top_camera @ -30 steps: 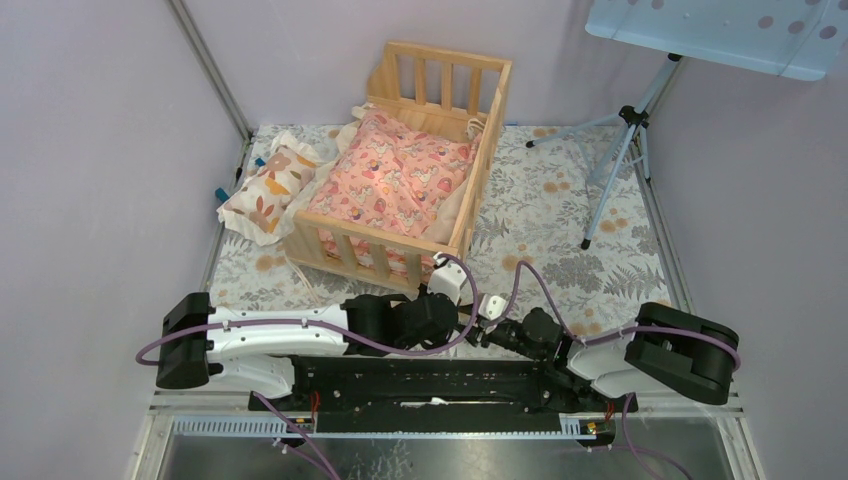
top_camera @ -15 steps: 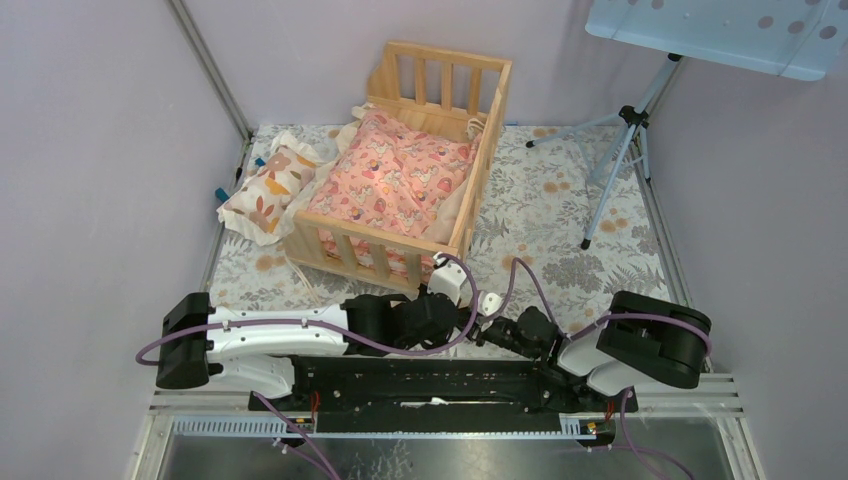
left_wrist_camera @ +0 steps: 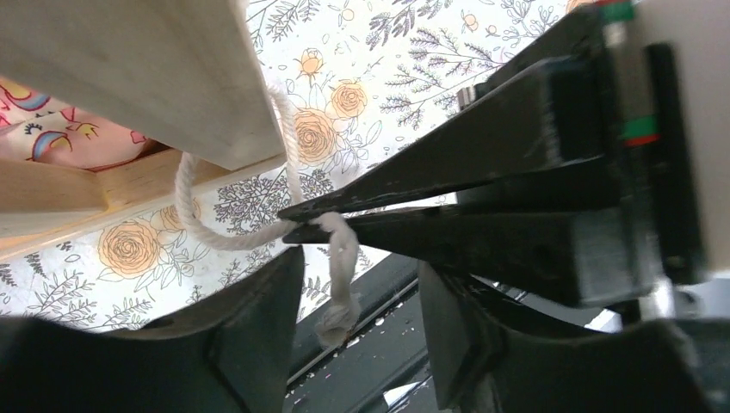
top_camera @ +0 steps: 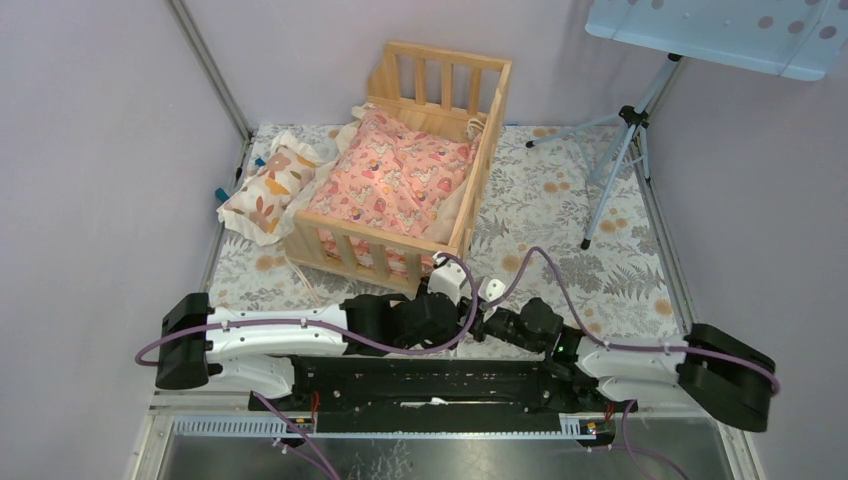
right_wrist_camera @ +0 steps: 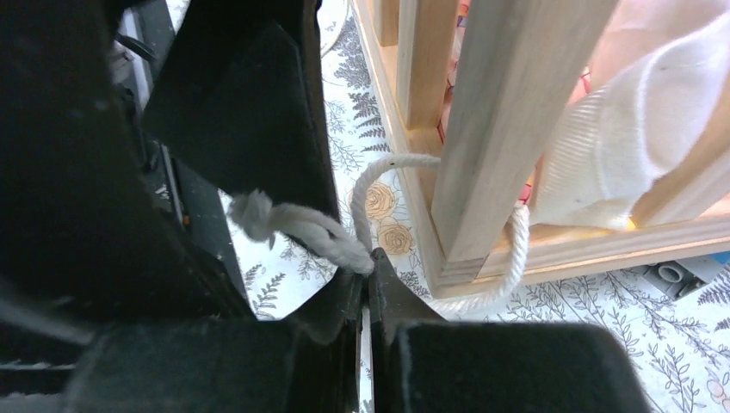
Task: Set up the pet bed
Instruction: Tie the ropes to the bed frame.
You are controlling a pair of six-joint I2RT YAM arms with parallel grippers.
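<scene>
The pet bed [top_camera: 375, 228] stands on the floral-covered table [top_camera: 600, 270], toward the back and slightly left of the middle, turned at a slant. A pink cushion [top_camera: 400, 180] lies inside it, and a small pillow [top_camera: 262, 192] with orange leaf prints lies just beside its left side. Both arms reach to the bed's near right corner. A white rope [right_wrist_camera: 301, 225] loops around the corner post [right_wrist_camera: 482, 129] there. The right gripper [right_wrist_camera: 368, 267] is closed tight on this rope just short of its knotted end. The left gripper [left_wrist_camera: 360, 292] is close against it with its fingers spread apart. The knotted rope end hangs loose in the gap between them.
</scene>
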